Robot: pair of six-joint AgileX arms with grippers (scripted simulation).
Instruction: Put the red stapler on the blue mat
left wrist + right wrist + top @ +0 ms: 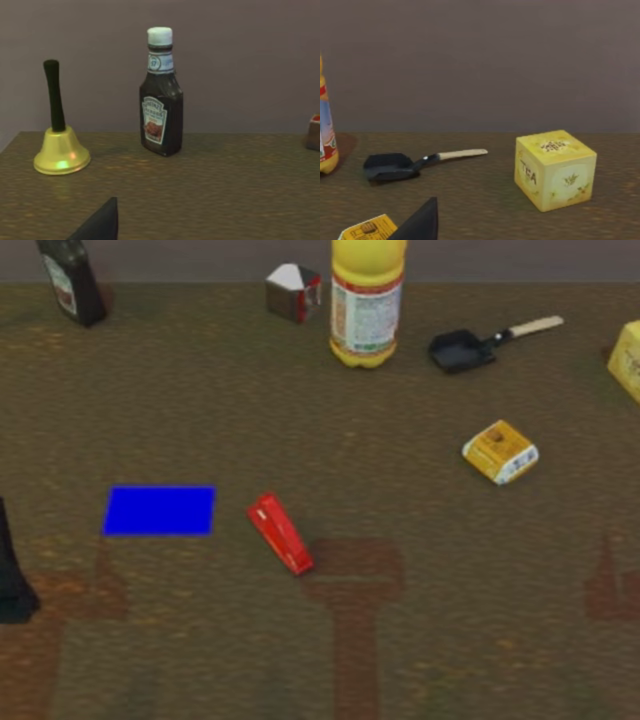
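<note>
While lying slanted on the table [420,640], red stapler [280,532] just right of blue mat [159,511], not touching. Both arms' jaws: cannot tell.

A brown, mottled table [420,640] is filling nearly all of the top view, with a plain grey-purple wall [250,65] running along its far edge. Soft, even light is falling on the surface, and dark shadows are lying across its near part. No windows are showing.
</note>
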